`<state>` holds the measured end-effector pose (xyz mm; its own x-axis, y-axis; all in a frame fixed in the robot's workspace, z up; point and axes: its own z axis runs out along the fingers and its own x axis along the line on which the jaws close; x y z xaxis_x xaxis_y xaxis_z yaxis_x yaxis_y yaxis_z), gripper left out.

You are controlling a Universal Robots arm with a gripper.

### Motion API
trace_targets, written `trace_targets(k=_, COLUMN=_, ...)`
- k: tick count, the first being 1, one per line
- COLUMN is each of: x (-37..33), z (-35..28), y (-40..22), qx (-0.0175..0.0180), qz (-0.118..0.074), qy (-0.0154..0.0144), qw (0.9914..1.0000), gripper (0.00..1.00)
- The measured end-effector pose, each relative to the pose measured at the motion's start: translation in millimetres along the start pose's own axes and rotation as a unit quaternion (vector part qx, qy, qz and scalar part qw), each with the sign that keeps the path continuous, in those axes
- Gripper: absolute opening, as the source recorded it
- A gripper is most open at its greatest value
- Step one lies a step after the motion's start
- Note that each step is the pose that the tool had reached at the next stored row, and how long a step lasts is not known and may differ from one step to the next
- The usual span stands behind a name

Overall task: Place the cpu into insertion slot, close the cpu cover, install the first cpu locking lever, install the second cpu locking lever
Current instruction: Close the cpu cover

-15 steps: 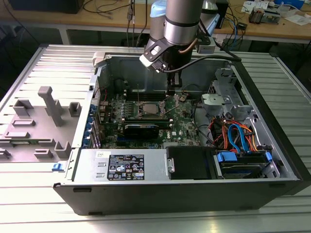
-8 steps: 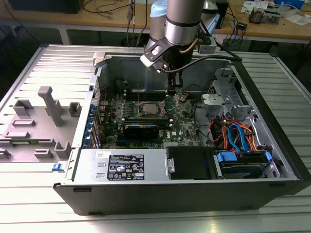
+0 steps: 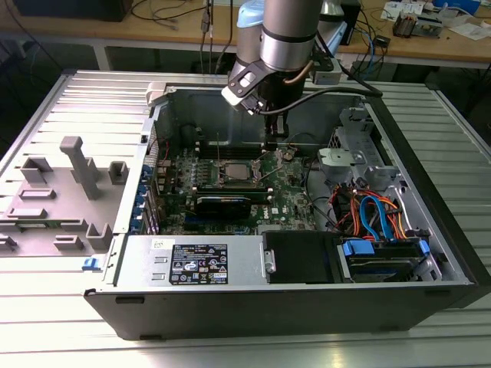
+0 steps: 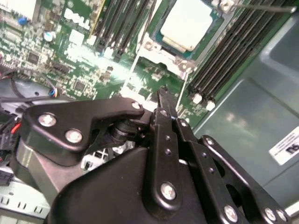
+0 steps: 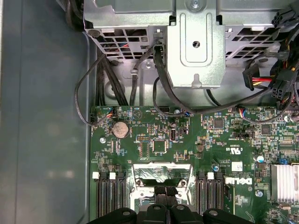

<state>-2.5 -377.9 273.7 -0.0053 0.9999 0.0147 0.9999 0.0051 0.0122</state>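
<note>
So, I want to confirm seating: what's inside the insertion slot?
The cpu sits inside the insertion slot, silvery top facing up. The pin field underneath is covered by the chip and cannot be seen.

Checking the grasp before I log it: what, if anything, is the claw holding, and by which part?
Nothing that shows: the black claw is shut in the second wrist view, and the flat square silvery cpu sits apart from it.

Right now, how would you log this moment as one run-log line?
gripper: shut, tip near insertion slot edge | cpu: in slot, silvery top up
</note>
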Motion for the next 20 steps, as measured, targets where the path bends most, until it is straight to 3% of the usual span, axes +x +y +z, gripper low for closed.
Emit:
trace_targets(k=1, x=0.0, z=1.0, y=10.2, qx=0.0000, qz=0.000, qy=0.0001, qw=1.00000, gripper=0.11)
trace_targets(k=2, x=-0.2, z=4.5, y=25.3, qx=0.0000, qz=0.000, qy=0.0000, qw=1.00000, gripper=0.11)
trace_targets(k=3, x=-0.3, z=11.2, y=33.7, qx=0.0000, qz=0.000, qy=0.0001, qw=1.00000, gripper=0.11)
trace_targets(k=5, x=-0.2, z=14.9, y=41.7, qx=0.0000, qz=0.000, qy=0.0000, qw=1.00000, gripper=0.11)
trace_targets(k=8, x=-0.3, z=19.8, y=46.2, qx=0.0000, qz=0.000, qy=0.0000, qw=1.00000, gripper=0.11)
trace_targets(k=11, x=-0.4, z=29.6, y=46.4, qx=0.0025, qz=0.000, qy=0.0001, qw=1.00000, gripper=0.11)
trace_targets(k=16, x=-0.4, z=30.2, y=40.5, qx=0.0028, qz=0.000, qy=0.0053, qw=0.99998, gripper=0.11)
trace_targets(k=20, x=-0.4, z=30.1, y=39.8, qx=0.0028, qz=0.000, qy=0.0054, qw=0.99998, gripper=0.11)
